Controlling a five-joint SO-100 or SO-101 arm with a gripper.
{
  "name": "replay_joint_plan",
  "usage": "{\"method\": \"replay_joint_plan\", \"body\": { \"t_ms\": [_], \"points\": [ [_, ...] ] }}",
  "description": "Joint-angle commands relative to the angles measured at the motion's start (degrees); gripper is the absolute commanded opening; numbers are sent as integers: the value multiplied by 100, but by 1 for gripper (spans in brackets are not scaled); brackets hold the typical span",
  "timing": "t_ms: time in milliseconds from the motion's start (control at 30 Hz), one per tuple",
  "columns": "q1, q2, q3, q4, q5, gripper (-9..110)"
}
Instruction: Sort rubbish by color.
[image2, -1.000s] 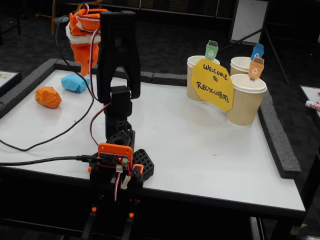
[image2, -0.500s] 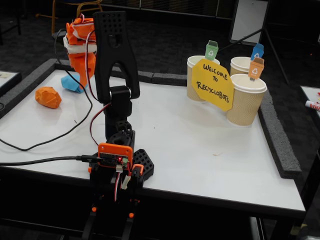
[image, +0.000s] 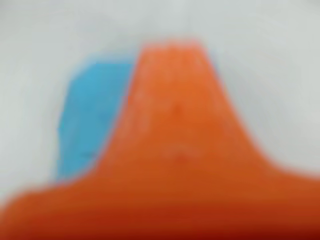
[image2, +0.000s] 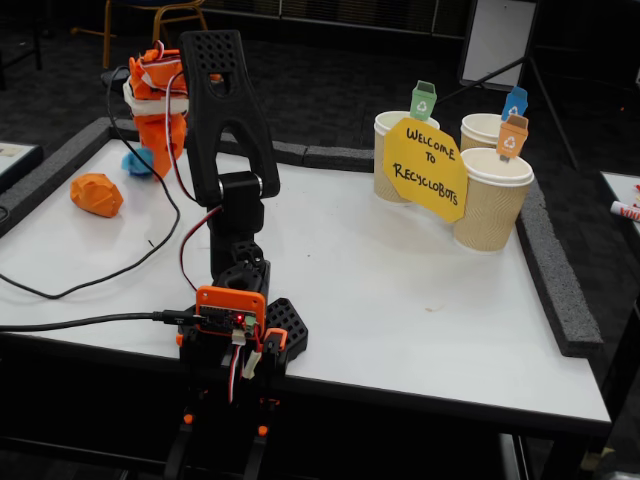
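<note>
The rubbish in view is two crumpled lumps at the table's far left. In the fixed view the orange lump (image2: 97, 194) lies alone near the left edge. The light blue lump (image2: 134, 162) is mostly hidden behind my gripper (image2: 156, 157), which points down right at it. The wrist view is badly blurred. It shows one orange finger (image: 175, 130) filling the middle, with the blue lump (image: 92, 120) close on its left against the white table. The frames do not show how the jaws stand.
Three tan ribbed cups stand at the back right: one with a green tag (image2: 400, 150), one with a blue tag (image2: 482, 130), one with an orange tag (image2: 492, 205). A yellow sign (image2: 428, 168) leans on them. Black cables (image2: 110, 270) trail across the left side. A dark foam border (image2: 555, 270) rims the table.
The arm has leaned further left and down. The gripper has dropped onto the blue lump and now covers most of it. The orange lump has not moved.
</note>
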Motion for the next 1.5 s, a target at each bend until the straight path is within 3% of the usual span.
{"method": "replay_joint_plan", "body": {
  "t_ms": [0,100,533,1467],
  "points": [
    [-88,167,-527,-167,0,6],
    [-70,185,-606,-167,0,0],
    [53,1222,-606,536,9,0],
    [316,8341,4711,729,9,0]
  ]
}}
